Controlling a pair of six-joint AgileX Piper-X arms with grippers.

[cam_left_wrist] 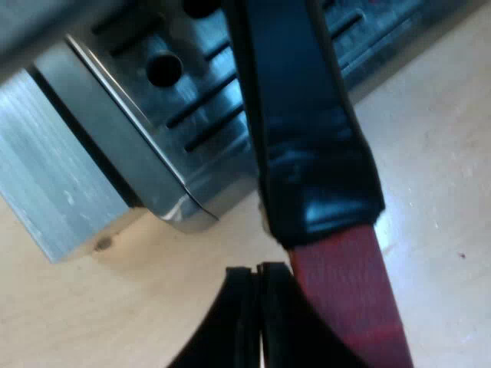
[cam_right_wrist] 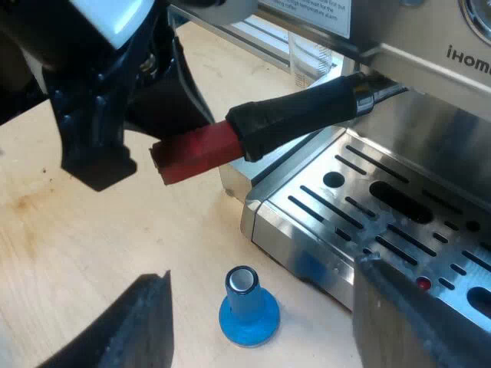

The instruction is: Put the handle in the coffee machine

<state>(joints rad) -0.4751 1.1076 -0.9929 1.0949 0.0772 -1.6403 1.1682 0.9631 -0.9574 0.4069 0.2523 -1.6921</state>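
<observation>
The holder's dark handle [cam_right_wrist: 303, 113] sticks out from the espresso machine's front [cam_right_wrist: 430, 54], over the corner of the slotted drip tray [cam_right_wrist: 360, 207]. Its red end [cam_right_wrist: 196, 152] points away from the machine. My left gripper [cam_left_wrist: 257, 295] is shut with its two black fingers pressed together and nothing between them, right beside the red end [cam_left_wrist: 349, 291]; whether it touches is unclear. My right gripper [cam_right_wrist: 262, 274] stands open, with its fingers wide apart, above a blue tamper [cam_right_wrist: 247, 308] on the wooden table by the tray's corner.
A measuring glass [cam_right_wrist: 307, 57] stands beyond the handle, close to the machine. The metal drip tray [cam_left_wrist: 180, 123] with its slots and round hole lies just under the handle [cam_left_wrist: 299, 107]. Bare wooden table [cam_right_wrist: 92, 245] spreads around the tamper.
</observation>
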